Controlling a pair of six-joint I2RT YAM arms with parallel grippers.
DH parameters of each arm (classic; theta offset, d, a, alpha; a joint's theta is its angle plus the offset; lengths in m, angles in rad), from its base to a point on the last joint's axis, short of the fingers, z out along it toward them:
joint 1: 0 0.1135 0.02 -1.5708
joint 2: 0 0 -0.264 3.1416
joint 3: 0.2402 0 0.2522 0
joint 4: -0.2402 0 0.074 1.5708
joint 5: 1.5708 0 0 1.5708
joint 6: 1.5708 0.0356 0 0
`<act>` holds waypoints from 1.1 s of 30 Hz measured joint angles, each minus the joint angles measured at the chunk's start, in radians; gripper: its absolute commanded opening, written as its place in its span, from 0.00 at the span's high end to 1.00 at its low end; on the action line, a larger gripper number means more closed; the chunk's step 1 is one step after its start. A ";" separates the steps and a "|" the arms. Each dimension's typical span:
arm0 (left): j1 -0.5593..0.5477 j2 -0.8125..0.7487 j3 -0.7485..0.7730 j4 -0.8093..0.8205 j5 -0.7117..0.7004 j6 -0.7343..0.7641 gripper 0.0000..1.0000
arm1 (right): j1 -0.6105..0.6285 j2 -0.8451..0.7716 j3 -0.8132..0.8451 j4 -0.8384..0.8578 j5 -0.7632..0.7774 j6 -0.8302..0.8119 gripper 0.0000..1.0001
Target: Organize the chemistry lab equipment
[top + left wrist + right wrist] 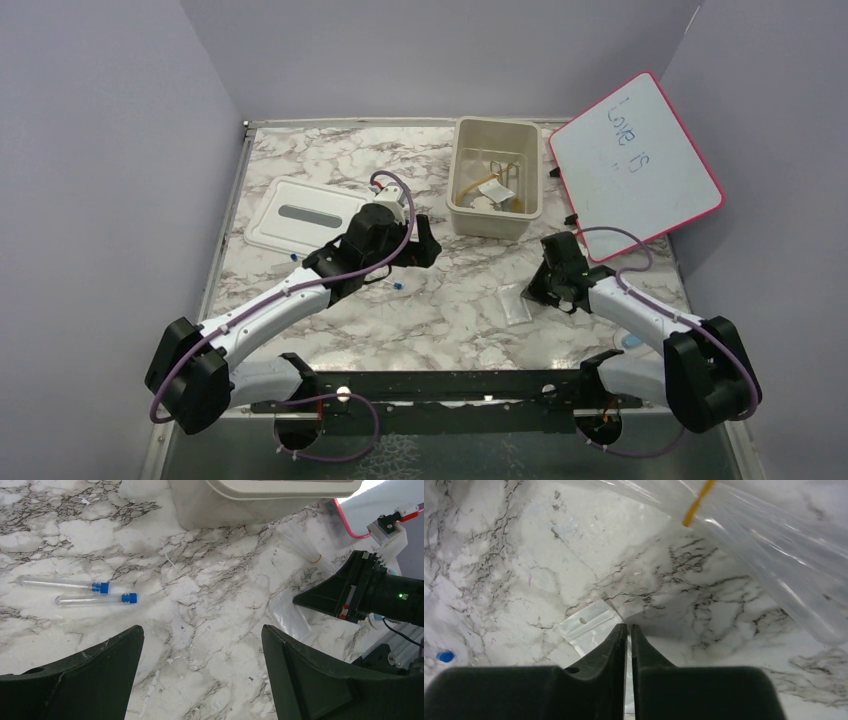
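Observation:
Two thin blue-capped clear tubes (95, 599) lie side by side on the marble table, to the left of my left gripper (202, 645), which is open and empty well above the tabletop (425, 245). A small clear packet (515, 303) lies flat near the table's middle. My right gripper (538, 288) stands at its right edge. In the right wrist view the fingers (629, 630) are closed together over that packet (584, 625), with its film showing in the thin gap. A larger clear bag (749, 545) cinched with a yellow band lies just beyond.
The beige tub (460, 170) stands at the back centre with an amber tube (490, 184) and packets inside. Its white lid (300, 215) lies at the back left. The pink-framed whiteboard (635, 165) leans at the back right. A round pale item (632, 342) sits by the right arm's base.

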 measured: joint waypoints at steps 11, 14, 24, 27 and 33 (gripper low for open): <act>0.000 0.013 -0.006 0.012 0.015 -0.024 0.10 | 0.000 0.052 0.018 0.077 -0.066 -0.112 0.99; 0.000 0.022 -0.016 0.031 0.039 -0.041 0.12 | 0.000 0.024 0.018 0.055 -0.068 -0.132 0.84; -0.029 0.251 -0.089 0.272 0.240 -0.271 0.40 | 0.000 -0.055 0.003 -0.031 -0.073 -0.145 0.46; -0.070 0.333 -0.085 0.322 0.262 -0.319 0.48 | 0.000 -0.064 -0.011 -0.022 -0.095 -0.139 0.50; -0.138 0.497 -0.029 0.377 0.280 -0.371 0.51 | 0.000 -0.069 -0.035 0.011 -0.151 -0.129 0.56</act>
